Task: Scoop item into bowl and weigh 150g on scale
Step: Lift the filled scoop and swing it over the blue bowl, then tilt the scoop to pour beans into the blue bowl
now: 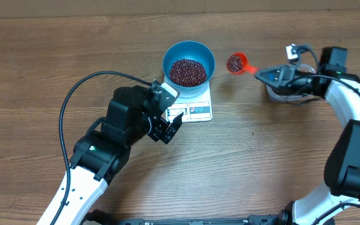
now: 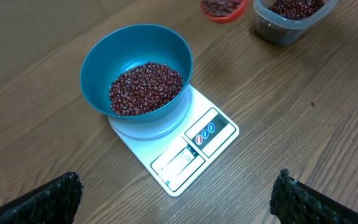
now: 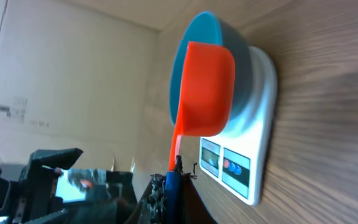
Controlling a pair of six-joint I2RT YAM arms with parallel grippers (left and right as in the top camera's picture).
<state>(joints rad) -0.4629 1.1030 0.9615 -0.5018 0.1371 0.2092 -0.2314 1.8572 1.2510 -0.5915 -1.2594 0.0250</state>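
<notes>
Wood-grain desk (image 1: 42,62) fills my overhead feed, and the blue bowl (image 1: 189,55) sits on the white scale (image 1: 199,110) near the middle of the far edge, its base on the round platform. A heap of dark red-brown beans (image 1: 187,72) covers the bottom of the bowl. My left gripper (image 1: 170,129) hangs just beside the scale's near-left corner, its 2 fingers (image 2: 48,199) spread wide with nothing between them. My right gripper (image 1: 262,73) is clamped on the handle of the red scoop (image 1: 236,63), which it holds to the right of the bowl, apart from the rim, with 1 load of beans in its cup. Beneath that arm, toward the far-right corner of the desk, stands a clear plastic tub (image 2: 291,18) with more beans inside. I cannot read the scale's display from any of the 3 views.
</notes>
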